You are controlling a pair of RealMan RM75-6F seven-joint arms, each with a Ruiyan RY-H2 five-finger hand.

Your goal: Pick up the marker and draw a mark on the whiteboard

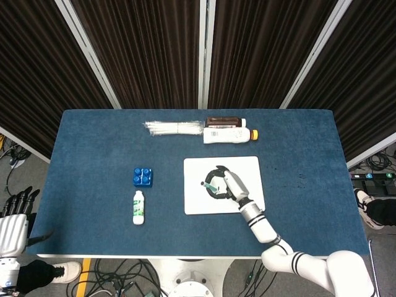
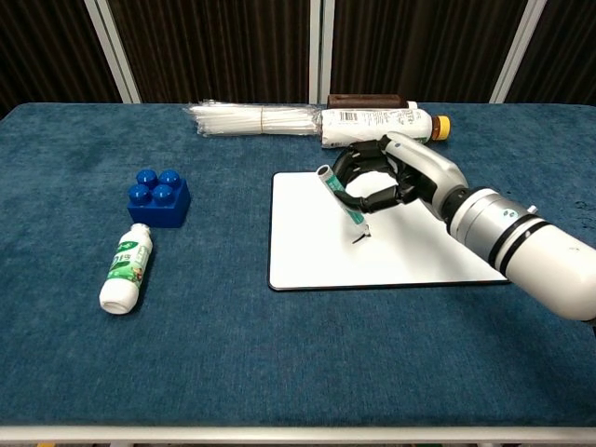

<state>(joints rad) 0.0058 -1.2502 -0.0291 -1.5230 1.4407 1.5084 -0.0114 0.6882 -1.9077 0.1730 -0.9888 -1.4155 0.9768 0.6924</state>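
Observation:
My right hand (image 2: 391,177) (image 1: 224,184) hovers over the whiteboard (image 2: 317,251) (image 1: 197,204) and grips a white and green marker (image 2: 341,196) (image 1: 211,187). The marker leans with its tip down, close above a short black mark (image 2: 360,237) drawn on the board. Whether the tip touches the board I cannot tell. My left hand (image 1: 13,216) hangs off the table's left front corner in the head view, fingers spread, holding nothing.
A blue toy brick (image 2: 158,196) and a small lying bottle (image 2: 126,268) sit on the left of the blue table. A bundle of straws (image 2: 251,119), a white bottle with a yellow cap (image 2: 377,125) and a brown bottle (image 2: 365,100) lie behind the board.

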